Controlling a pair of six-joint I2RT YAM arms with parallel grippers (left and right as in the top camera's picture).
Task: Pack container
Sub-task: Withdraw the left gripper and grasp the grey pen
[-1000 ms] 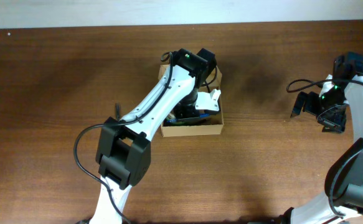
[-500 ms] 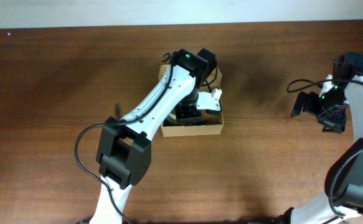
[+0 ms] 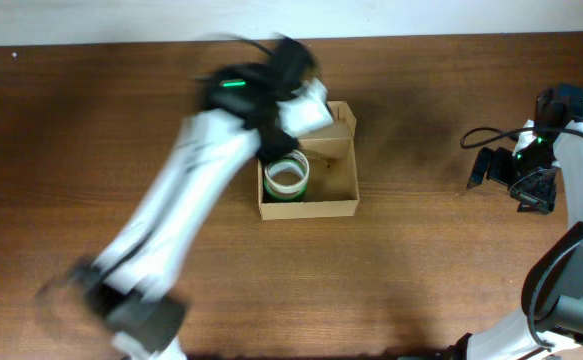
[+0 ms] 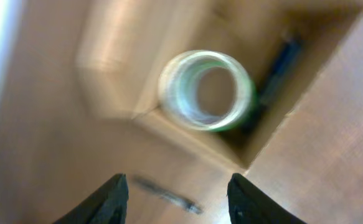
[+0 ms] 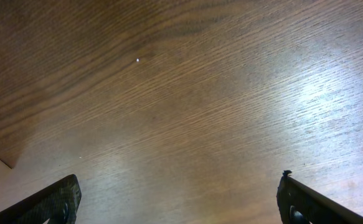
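The container (image 3: 337,206) is a tan cardboard box, open at mid-table, its flap (image 3: 337,126) on the far side. A clear tape roll with a green edge (image 3: 286,177) lies flat in its left half, over something dark. My left gripper (image 3: 306,104), blurred by motion, hangs over the box's far-left corner. In the left wrist view the left gripper (image 4: 180,200) is open and holds nothing, with the roll (image 4: 206,90) and the box wall (image 4: 122,68) ahead of it. My right gripper (image 3: 491,170) stands open far to the right, over bare wood (image 5: 181,208).
A dark blue object (image 4: 281,62) lies in the box beside the roll. A thin dark item (image 4: 169,194) lies on the table by the box. The right arm's cable (image 3: 481,135) loops over the table at far right.
The left gripper opened and left the dark blue object in the box. The left arm swung fast up and to the left, out of the box. The right arm stayed still.
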